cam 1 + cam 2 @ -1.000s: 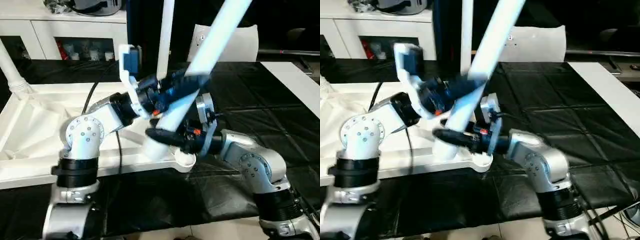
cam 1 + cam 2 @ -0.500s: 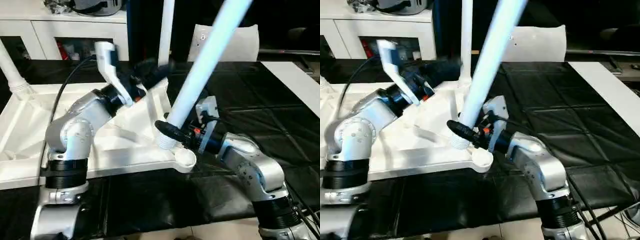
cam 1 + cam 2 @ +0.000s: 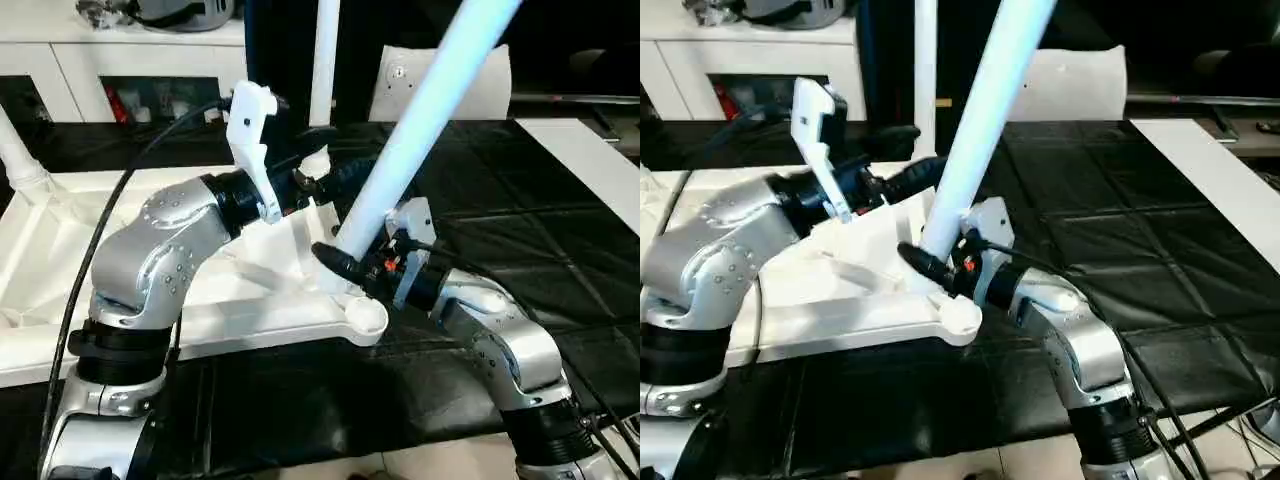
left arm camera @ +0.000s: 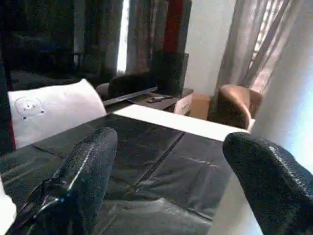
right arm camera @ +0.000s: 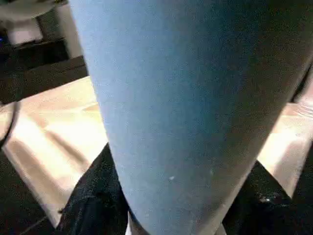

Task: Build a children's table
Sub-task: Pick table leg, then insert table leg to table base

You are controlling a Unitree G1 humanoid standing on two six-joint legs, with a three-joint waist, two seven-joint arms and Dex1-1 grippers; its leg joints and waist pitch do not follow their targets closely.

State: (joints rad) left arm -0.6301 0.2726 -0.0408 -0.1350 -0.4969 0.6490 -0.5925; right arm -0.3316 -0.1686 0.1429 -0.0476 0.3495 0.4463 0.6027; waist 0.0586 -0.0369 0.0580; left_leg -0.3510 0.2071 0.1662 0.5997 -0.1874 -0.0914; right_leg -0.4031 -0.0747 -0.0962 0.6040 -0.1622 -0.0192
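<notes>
The white tabletop (image 3: 60,250) lies ribbed side up on the black table. One leg (image 3: 325,60) stands upright in its far right corner, and another leg (image 3: 15,150) rises at the far left corner. My right gripper (image 3: 345,262) is shut on the lower end of a third, tilted leg (image 3: 420,100), just behind the near right corner socket (image 3: 368,318). The right wrist view shows the black fingers (image 5: 93,200) on either side of this leg (image 5: 171,98). My left gripper (image 3: 335,160) stands open beside the tilted leg, higher up, with nothing between its fingers (image 4: 93,161).
White cabinets (image 3: 100,60) line the back left. A flat white bag (image 3: 445,75) leans at the back, and a white board (image 3: 590,170) lies at the right. Black quilted cover (image 3: 520,220) stretches to the right of the tabletop. A black cable (image 3: 110,230) loops over my left arm.
My left gripper pulled away from the tilted leg toward the back left, then swung back beside it, higher up. The right gripper kept its hold on the leg's lower end.
</notes>
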